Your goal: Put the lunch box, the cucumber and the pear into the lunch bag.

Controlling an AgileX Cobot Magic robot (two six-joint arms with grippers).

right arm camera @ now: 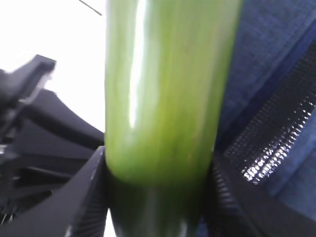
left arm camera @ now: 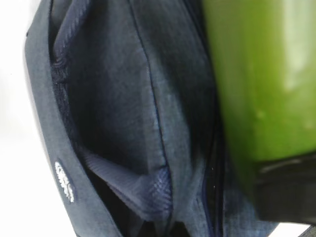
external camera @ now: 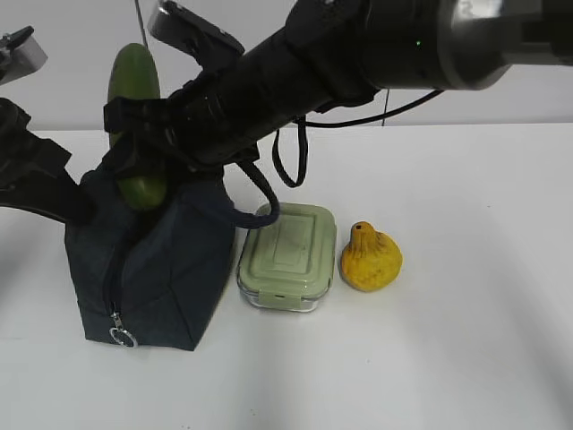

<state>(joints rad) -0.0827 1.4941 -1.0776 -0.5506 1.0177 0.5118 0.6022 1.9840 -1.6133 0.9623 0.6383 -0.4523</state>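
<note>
The dark navy lunch bag [external camera: 161,269] stands at the left, its top open. My right gripper [external camera: 143,148] reaches across and is shut on the dark green cucumber [external camera: 134,81], which is upright with its lower end in the bag's mouth. In the right wrist view the fingers [right arm camera: 89,197] clamp the cucumber [right arm camera: 168,89]. My left gripper [external camera: 76,208] is at the bag's top left edge and seems to pinch a fold of its fabric [left arm camera: 148,187]. The sage-lidded lunch box [external camera: 288,255] and the yellow pear [external camera: 370,258] sit on the table right of the bag.
The bag's silver ring pull [external camera: 122,337] hangs at its front lower corner. Its looped handle [external camera: 260,193] droops over the lunch box's corner. A black cable [external camera: 291,161] hangs from the right arm. White table stretches to the right and front.
</note>
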